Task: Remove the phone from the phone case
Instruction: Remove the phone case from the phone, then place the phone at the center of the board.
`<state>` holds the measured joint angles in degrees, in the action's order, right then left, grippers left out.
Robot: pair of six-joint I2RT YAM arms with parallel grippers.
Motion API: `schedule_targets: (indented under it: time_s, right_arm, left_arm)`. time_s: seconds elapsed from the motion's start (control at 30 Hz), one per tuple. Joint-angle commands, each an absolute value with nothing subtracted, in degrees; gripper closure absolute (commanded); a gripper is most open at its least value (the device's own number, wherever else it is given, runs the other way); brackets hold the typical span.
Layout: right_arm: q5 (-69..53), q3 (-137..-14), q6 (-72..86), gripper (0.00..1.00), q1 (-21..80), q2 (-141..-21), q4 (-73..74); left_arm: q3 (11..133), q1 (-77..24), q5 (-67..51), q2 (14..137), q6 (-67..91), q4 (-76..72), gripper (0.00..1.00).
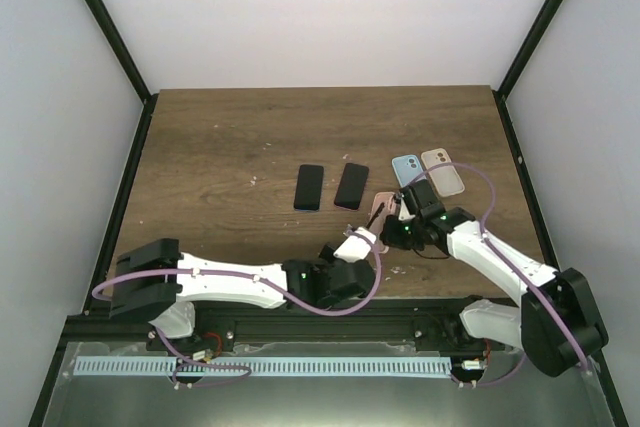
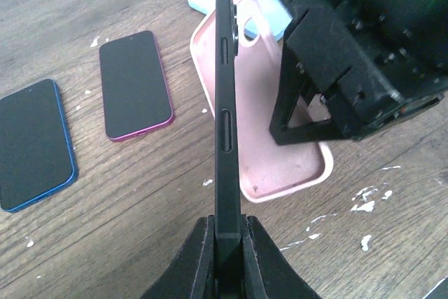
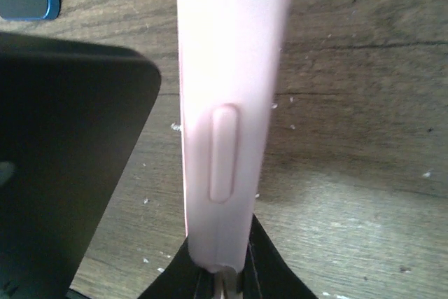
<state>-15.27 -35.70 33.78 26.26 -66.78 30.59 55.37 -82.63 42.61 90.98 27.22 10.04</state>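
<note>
Phone (image 2: 224,103) gripped by left end effector (image 2: 226,232), case (image 3: 227,68) by right end effector (image 3: 222,274)

3 phones: blue phone (image 2: 31,145), magenta phone (image 2: 134,85), black phone (image 2: 225,103). 3 cases: pink case (image 2: 280,173), light-blue case (image 1: 405,167), beige case (image 1: 443,172).

We note the phone (image 2: 224,117) edge-up just left of the case (image 2: 255,103), two more phones (image 1: 309,187) (image 1: 351,185) flat on the table (image 1: 200,147) further left, two cases (image 1: 405,169) (image 1: 443,172) behind.
</note>
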Motion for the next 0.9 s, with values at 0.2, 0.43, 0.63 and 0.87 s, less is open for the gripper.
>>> schedule_targets:
  time_s: [0.2, 0.43, 0.63, 0.87]
  right_arm:
    - [-5.7, -41.4, 19.6, 0.99, 22.8, -61.4, 22.2]
    - [-13.7, -36.8, 5.5, 0.99, 20.3, -57.1, 13.1]
    - [-22.5, -34.6, 1.8, 0.99, 17.3, -54.6, 9.7]
    - [-15.8, -33.2, 3.3, 0.99, 16.9, -54.7, 7.3]
  left_arm:
    - [50.2, -77.7, 52.2, 83.9, 25.0, 16.3, 1.00]
    - [44.9, -69.8, 59.5, 78.9, 20.3, 16.6, 1.00]
    - [47.0, -59.1, 59.7, 82.4, 21.8, 21.9, 1.00]
    - [47.1, -51.4, 57.4, 89.4, 11.1, 10.7, 1.00]
